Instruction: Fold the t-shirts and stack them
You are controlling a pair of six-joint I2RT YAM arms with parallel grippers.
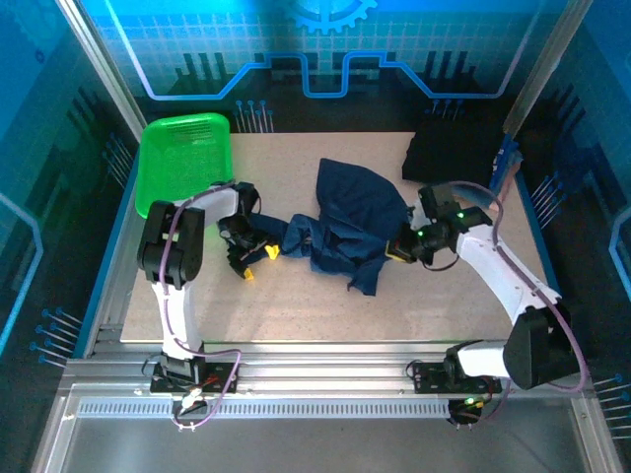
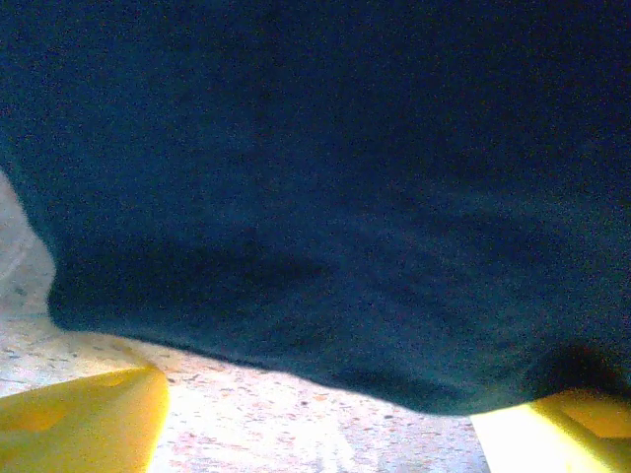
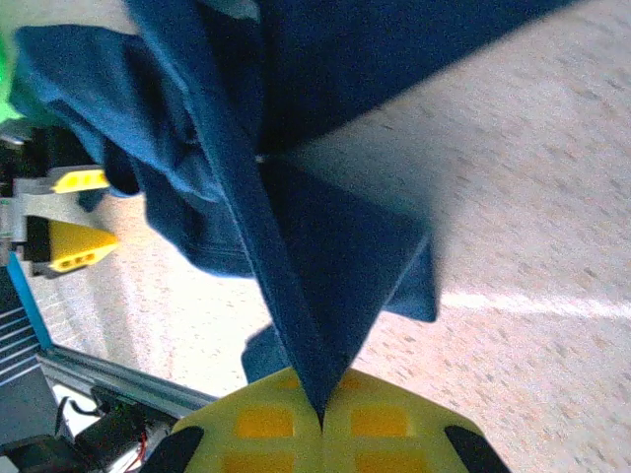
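The table (image 1: 296, 315) carries everything, and both grippers are held low over its middle. A crumpled navy shirt (image 1: 350, 222) is spread between the two grippers: its bulk lies just left of the right gripper (image 1: 399, 251), and a narrower end reaches to the left gripper (image 1: 259, 263).

A green basket (image 1: 182, 158) is seen beyond the left gripper and slightly to its left, close to the cloth. A pile of shirts with a black one on top is seen beyond the right gripper, at the far right corner of the table, apart from the navy shirt.

The right gripper (image 3: 320, 424) is closed tight on a fold of the navy shirt (image 3: 325, 266). From the pinched point the cloth is drawn into a sharp ridge running away from the gripper, and loose folds hang to its left.

The left gripper (image 2: 315, 434) is held wide open, with its yellow fingers (image 2: 89, 419) far apart at either side. The navy shirt (image 2: 325, 197) hangs just ahead of it, and bare table is seen between the fingers. Nothing is gripped by it. Whether the cloth is touched by the fingers cannot be told.
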